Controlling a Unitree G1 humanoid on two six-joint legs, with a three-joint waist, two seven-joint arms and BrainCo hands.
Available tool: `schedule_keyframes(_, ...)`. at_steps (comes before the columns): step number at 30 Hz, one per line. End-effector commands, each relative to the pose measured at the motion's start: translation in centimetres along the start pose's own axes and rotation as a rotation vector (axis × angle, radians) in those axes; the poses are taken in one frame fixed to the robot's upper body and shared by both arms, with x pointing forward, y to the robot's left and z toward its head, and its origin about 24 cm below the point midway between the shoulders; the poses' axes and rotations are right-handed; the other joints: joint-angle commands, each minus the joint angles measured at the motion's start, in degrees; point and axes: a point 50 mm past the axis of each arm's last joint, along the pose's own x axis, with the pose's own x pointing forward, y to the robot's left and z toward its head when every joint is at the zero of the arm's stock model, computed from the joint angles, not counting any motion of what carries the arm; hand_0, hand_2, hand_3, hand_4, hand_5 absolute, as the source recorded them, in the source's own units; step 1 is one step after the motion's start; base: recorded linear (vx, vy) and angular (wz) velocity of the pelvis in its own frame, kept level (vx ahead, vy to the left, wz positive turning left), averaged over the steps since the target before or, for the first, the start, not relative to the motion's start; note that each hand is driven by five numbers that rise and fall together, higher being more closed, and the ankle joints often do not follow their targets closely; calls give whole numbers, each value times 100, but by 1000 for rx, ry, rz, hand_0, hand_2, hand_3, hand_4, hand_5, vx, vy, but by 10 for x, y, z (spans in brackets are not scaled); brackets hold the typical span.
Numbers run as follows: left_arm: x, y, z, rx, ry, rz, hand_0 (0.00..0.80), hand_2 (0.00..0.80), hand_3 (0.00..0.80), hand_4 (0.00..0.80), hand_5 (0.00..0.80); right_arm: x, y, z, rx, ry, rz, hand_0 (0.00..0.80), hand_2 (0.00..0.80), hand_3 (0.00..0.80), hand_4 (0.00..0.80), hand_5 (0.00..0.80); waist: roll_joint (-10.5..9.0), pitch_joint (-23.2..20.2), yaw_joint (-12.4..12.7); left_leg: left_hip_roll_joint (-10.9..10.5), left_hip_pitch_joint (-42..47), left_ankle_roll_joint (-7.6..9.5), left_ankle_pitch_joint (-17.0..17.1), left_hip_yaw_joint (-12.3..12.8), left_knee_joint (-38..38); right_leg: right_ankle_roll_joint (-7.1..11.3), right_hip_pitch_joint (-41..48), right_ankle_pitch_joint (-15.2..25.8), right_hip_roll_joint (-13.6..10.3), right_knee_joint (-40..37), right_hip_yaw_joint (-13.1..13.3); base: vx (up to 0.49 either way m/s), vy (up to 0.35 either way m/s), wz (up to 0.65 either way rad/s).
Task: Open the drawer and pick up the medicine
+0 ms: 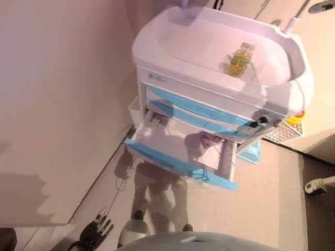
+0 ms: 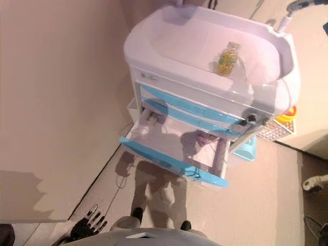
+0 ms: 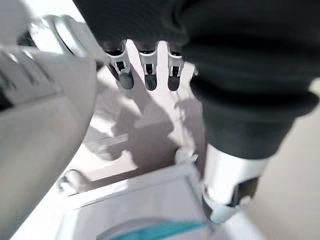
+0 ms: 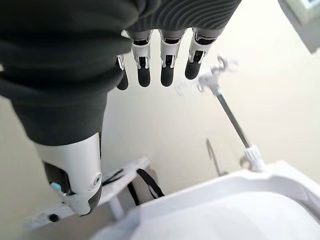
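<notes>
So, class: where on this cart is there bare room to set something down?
The cart's top tray is bare left of the pill bottle. In the open drawer the near-left floor is free; the far-right corner holds a small purple item.

No legible text, numbers or signs in any view. The cart [image 1: 220, 94] carries a small dark mark at the upper left of its front panel, above the blue drawers; it is too small and blurred to read. The bottle [image 1: 240, 58] of yellow-green contents on the cart top shows no readable label. The open drawer [image 1: 180, 149] shows a small pink-purple item [image 1: 212, 140] inside with no print that can be made out. The two wrist views show each hand's own fingers and cover and parts of the cart, without markings.
</notes>
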Motion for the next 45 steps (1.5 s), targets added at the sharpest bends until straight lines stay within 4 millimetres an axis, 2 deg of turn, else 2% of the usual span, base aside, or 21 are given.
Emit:
schedule_keyframes(1,-3,-2,3,224,18,-50,0,0,0,0,0,-12,-12,16,47,-90,-64,0,0,0,0,0,38,-399,-63,-64,-347,56,-454,-125,357,338,-446,69,-176,507,-84,-41,-14,-25)
schedule_keyframes(5,0,-13,8,380,17,-90,0,0,0,0,0,-30,3,3,152,-124,-59,0,0,0,0,0,56,-397,-245,-27,-317,62,-500,0,372,337,-496,49,-162,540,32,-41,-22,-19)
schedule_keyframes(11,7,-33,14,669,12,-142,0,0,0,0,0,-68,46,-19,345,-167,41,0,0,0,0,0,194,-368,-645,49,-258,43,-541,230,400,346,-588,32,-138,591,271,-33,-14,-18)
schedule_keyframes(15,14,-49,20,836,6,-170,0,0,0,0,0,-95,89,-26,462,-182,221,0,0,0,0,0,267,-323,-886,90,-204,34,-583,406,418,359,-644,31,-121,613,445,-25,-19,-23)
schedule_keyframes(19,20,-65,27,1146,-2,-195,0,0,0,0,0,-125,139,-33,664,-152,486,0,0,0,0,0,359,-262,-1205,149,-166,27,-642,661,522,397,-748,57,-104,656,651,-13,-22,-23)
schedule_keyframes(22,23,-77,35,1295,-42,-191,0,0,0,0,0,-144,166,-33,787,-175,652,0,0,0,0,0,434,-182,-1411,179,-119,39,-678,839,598,429,-821,53,-97,728,777,-4,1,-30)
schedule_keyframes(23,24,-82,39,1321,-55,-193,0,0,0,0,0,-150,175,-34,856,-169,719,0,0,0,0,0,458,-154,-1464,181,-105,39,-698,891,627,445,-842,51,-99,752,817,-6,8,-36)
schedule_keyframes(25,26,-93,48,1356,-93,-193,0,0,0,0,0,-160,189,-35,824,-196,794,0,0,0,0,0,501,-90,-1556,177,-99,36,-721,976,691,472,-888,53,-107,797,878,-10,14,-32)
schedule_keyframes(28,28,-108,67,1395,-167,-185,0,0,0,0,0,-170,203,-34,883,-194,928,0,0,0,0,0,570,17,-1698,171,-92,33,-740,1101,770,492,-954,88,-134,837,963,-22,39,-29)
schedule_keyframes(31,27,-111,70,1416,-189,-187,0,0,0,0,0,-171,205,-33,896,-191,953,0,0,0,0,0,583,39,-1723,166,-91,30,-741,1121,775,497,-974,95,-138,845,978,-14,36,-15)
schedule_keyframes(33,27,-129,96,1475,-274,-181,0,0,0,0,0,-181,225,-35,1015,-147,1074,0,0,0,0,0,671,134,-1873,110,-117,21,-751,1234,845,514,-1080,145,-171,881,1085,-28,112,-19)
schedule_keyframes(38,23,-141,126,1532,-348,-143,0,0,0,0,0,-201,245,-38,1093,-80,1204,0,0,0,0,0,745,266,-2031,56,-221,30,-797,1350,987,531,-1244,168,-197,941,1209,-37,75,-16)
schedule_keyframes(42,19,-151,150,1525,-407,-105,0,0,0,0,0,-219,262,-48,1125,5,1298,0,0,0,0,0,829,484,-2195,19,-303,42,-817,1477,1091,538,-1400,202,-224,985,1330,-58,89,-26)
schedule_keyframes(45,16,-155,161,1511,-438,-96,0,0,0,0,0,-230,274,-59,1170,84,1341,0,0,0,0,0,875,676,-2310,-7,-384,39,-835,1562,1196,538,-1531,215,-243,1036,1426,-64,96,-29)
